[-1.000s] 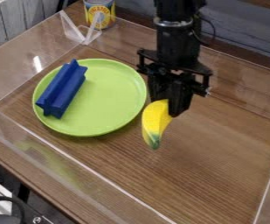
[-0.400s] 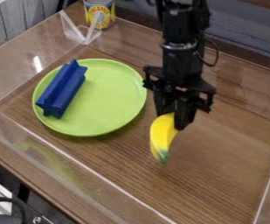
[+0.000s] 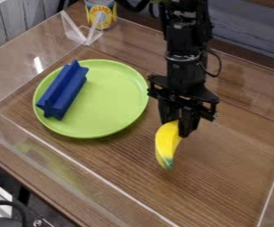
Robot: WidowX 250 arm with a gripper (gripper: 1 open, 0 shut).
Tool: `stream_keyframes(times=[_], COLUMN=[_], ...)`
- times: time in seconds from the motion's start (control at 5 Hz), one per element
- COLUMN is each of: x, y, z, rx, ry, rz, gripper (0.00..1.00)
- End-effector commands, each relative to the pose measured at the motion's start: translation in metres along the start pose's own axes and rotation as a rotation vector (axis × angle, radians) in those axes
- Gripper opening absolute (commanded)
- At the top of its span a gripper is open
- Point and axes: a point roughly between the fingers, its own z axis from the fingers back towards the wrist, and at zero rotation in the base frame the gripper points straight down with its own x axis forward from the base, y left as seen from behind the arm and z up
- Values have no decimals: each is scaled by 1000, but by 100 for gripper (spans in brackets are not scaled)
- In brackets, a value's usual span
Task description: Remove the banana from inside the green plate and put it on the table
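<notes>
The yellow banana (image 3: 167,145) hangs nearly upright from my gripper (image 3: 182,129), greenish tip down, right of the green plate (image 3: 109,111) and over the brown table (image 3: 234,151). The black fingers are shut on the banana's upper end. Its tip looks close to the wood or on it; I cannot tell which. The arm comes down from the top of the view. No banana lies inside the plate now.
A blue block (image 3: 63,88) lies on the plate's left half. A yellow cup-like item (image 3: 100,13) stands at the back beyond the clear acrylic wall (image 3: 74,31). More acrylic wall runs along the front left edge (image 3: 33,155).
The gripper has carried the banana down and a little right, from the plate's right rim to over the bare wood. It stays shut on the banana.
</notes>
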Motion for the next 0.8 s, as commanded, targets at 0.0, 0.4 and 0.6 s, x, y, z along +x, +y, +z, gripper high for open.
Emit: stream_keyframes(times=[0.0,0.4,0.6], x=[2,1,-1], y=[-2,-3,-8], z=[7,9,5], rx=[-1,6,4], ry=[-34,-32,-30], rz=[-5,1,5], gripper=[100,100,100])
